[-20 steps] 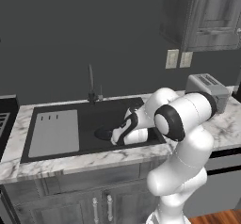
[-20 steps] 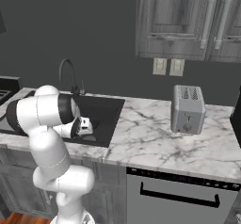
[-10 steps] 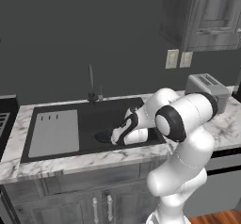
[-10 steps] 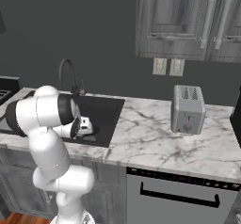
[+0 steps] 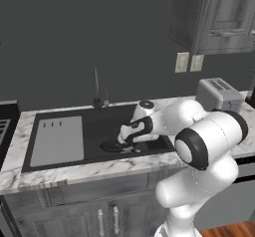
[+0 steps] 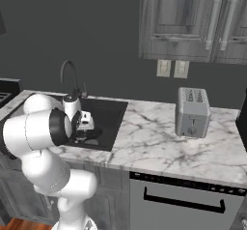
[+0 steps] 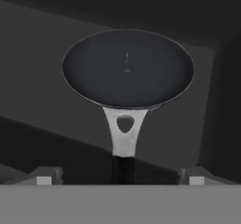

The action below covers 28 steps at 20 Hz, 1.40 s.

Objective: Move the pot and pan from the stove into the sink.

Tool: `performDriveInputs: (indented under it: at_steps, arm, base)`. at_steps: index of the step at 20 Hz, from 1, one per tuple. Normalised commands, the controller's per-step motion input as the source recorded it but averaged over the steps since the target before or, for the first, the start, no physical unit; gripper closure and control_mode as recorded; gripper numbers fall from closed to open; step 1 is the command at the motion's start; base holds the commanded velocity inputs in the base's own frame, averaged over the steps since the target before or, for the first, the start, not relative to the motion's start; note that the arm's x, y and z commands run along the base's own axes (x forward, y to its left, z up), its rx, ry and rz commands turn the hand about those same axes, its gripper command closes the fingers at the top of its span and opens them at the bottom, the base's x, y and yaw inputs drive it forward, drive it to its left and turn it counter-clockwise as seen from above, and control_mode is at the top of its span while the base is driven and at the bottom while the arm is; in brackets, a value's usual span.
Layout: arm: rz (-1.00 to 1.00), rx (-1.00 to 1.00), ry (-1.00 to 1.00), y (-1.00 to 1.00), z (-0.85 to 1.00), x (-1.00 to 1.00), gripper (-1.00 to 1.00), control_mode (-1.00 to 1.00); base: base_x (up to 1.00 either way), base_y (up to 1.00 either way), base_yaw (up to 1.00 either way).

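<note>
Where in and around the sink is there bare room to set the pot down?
Free: the drainboard left of the pan, and the marble counter between the sink and the toaster. Crowded: the basin's right half, where the open tool straddles the pan's handle.

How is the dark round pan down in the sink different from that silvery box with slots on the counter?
The shallow round dark-grey frying pan is low and flat; the boxy silver-grey toaster stands tall and upright. The pan lies down in the dark sink; the toaster sits up on the marble counter. The pan's thin handle lies between the open pincer's tips; the toaster is far from it. Neither is gripped.
</note>
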Motion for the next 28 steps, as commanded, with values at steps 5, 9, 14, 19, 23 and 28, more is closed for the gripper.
performDriveInputs:
  at_steps: [5,9,14,19,23,28]
  arm:
    - [-0.02,0.0,0.17,-0.06,0.74,-0.11,-1.0,-1.0]
    - [-0.01,0.0,0.19,-0.13,0.8,-0.28,-1.0,-1.0]
    - [-0.02,0.0,0.14,-0.21,0.68,-0.49,-1.0,-1.0]
    - [0.0,0.0,0.08,-0.22,0.51,-0.75,-1.0,-1.0]
    - [0.0,0.0,0.04,-0.16,0.35,-0.97,-1.0,-1.0]
    - [0.0,0.0,0.0,-0.16,0.2,-1.0,-1.0,-1.0]
  base:
    - [0.0,0.0,0.0]
    - [0.0,0.0,0.0]
    - [0.0,0.0,0.0]
    - [0.0,0.0,0.0]
    - [0.0,0.0,0.0]
    - [0.0,0.0,0.0]
